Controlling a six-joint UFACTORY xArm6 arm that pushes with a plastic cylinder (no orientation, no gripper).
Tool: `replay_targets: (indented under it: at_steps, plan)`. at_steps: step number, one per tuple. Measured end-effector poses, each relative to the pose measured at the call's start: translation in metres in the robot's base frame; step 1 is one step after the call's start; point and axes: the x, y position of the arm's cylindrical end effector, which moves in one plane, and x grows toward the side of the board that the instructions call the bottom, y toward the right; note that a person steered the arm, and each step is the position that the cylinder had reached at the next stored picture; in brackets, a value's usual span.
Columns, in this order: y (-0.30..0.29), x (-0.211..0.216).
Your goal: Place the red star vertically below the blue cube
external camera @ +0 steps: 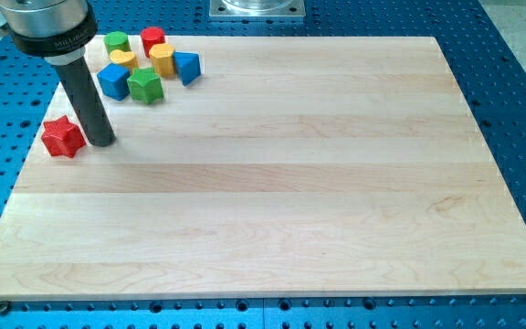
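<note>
Red star [63,136] sits just left of my tip [102,143], below blue cube [113,80]; no claw shows.

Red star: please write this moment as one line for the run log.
red star: left edge, lower-left of blue cube | my tip: touching star's right side | placement: not done

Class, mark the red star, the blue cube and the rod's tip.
red star [63,136], camera view, top face.
blue cube [113,80], camera view, top face.
my tip [102,143], camera view, rod's lower end, beside the star.
</note>
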Motion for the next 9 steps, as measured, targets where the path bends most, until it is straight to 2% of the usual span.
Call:
replay_targets:
  at_steps: [1,2,3,4,5,6,7,8,9]
  plan:
    - [-0.015,-0.001]
    - [-0.013,-0.033]
    - [-0.087,-0.056]
    - [-0.086,-0.052]
    - [-0.086,0.028]
    - [-0.066,0.039]
    - [-0.006,0.014]
    - [-0.046,0.021]
    - [-0.045,-0.066]
